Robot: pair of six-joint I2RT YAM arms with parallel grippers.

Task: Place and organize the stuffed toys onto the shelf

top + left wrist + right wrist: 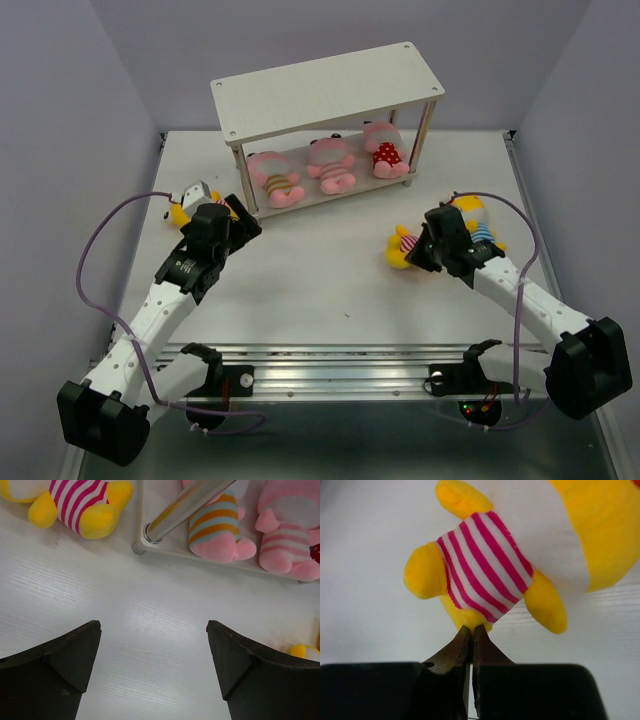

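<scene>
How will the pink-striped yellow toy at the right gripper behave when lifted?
Probably light and floppy: the yellow toy looks soft plush. The right gripper seems shut on just a leg, so it may dangle or slip.

Standing toward the far edge of the white desk [330, 290]: the shelf [330, 85], carrying three pink stuffed toys [275, 172] [331, 160] [385, 150] on its lower board. Lying just left of the shelf, a yellow toy [180, 213]; lying nearer, to the shelf's right, a second yellow toy [403, 246] and a third yellow toy [476, 218].
</scene>
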